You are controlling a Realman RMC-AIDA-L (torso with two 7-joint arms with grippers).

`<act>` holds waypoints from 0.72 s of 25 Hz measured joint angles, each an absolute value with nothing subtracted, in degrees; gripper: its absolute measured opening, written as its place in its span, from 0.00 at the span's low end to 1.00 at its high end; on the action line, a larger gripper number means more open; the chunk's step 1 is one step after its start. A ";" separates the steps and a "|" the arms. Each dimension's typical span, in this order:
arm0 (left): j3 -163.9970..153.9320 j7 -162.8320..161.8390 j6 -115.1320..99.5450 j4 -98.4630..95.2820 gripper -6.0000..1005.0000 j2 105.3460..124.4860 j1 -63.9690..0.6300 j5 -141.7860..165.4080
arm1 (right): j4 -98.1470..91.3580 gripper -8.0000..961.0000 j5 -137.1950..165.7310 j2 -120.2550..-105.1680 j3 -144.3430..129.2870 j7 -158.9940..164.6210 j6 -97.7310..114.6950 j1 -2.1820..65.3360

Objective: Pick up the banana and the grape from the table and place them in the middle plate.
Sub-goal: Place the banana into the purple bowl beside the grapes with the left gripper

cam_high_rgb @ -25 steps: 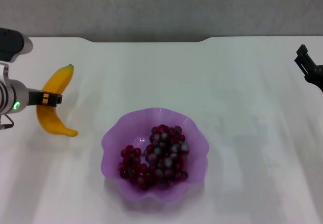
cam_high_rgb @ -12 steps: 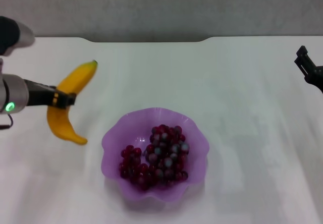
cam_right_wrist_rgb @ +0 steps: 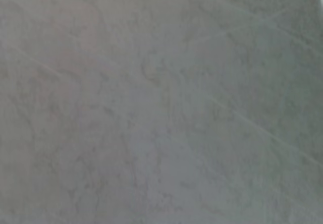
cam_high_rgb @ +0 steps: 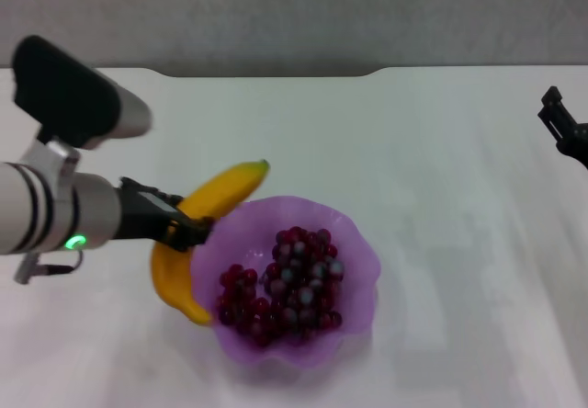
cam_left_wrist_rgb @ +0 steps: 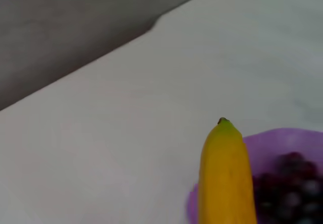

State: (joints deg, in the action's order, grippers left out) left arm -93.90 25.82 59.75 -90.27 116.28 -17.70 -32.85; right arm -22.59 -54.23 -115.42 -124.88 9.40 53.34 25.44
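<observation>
My left gripper (cam_high_rgb: 188,232) is shut on the curved yellow banana (cam_high_rgb: 207,208) at its middle and holds it in the air at the left rim of the purple scalloped plate (cam_high_rgb: 354,243). The banana's green tip points toward the back right; its lower end hangs by the plate's front left edge. The bunch of dark red-purple grapes (cam_high_rgb: 285,284) lies inside the plate. In the left wrist view the banana (cam_left_wrist_rgb: 224,178) runs over the plate's rim (cam_left_wrist_rgb: 267,138) with the grapes (cam_left_wrist_rgb: 287,183) beside it. My right gripper (cam_high_rgb: 562,125) is parked at the far right edge.
The white table (cam_high_rgb: 441,151) spreads all around the plate. Its back edge meets a grey wall (cam_high_rgb: 294,13). The right wrist view shows only the grey wall (cam_right_wrist_rgb: 161,103).
My left gripper has carried the banana to the right and nearer, from the table's left side to the plate's left rim. The right arm has not moved.
</observation>
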 joint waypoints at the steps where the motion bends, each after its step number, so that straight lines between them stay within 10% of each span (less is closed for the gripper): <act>1: -94.52 25.93 59.45 -90.06 0.51 116.28 -17.86 -33.08 | -22.59 0.93 -54.23 -115.41 -124.88 9.40 53.34 25.52; 18: -99.66 26.46 50.87 -75.11 0.52 116.45 -26.00 -36.19 | -22.59 0.93 -54.23 -115.46 -124.89 9.40 53.38 25.86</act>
State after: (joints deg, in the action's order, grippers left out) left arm -99.66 26.46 50.87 -75.11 116.45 -26.00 -36.19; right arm -22.59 -54.22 -115.46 -124.89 9.40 53.38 25.86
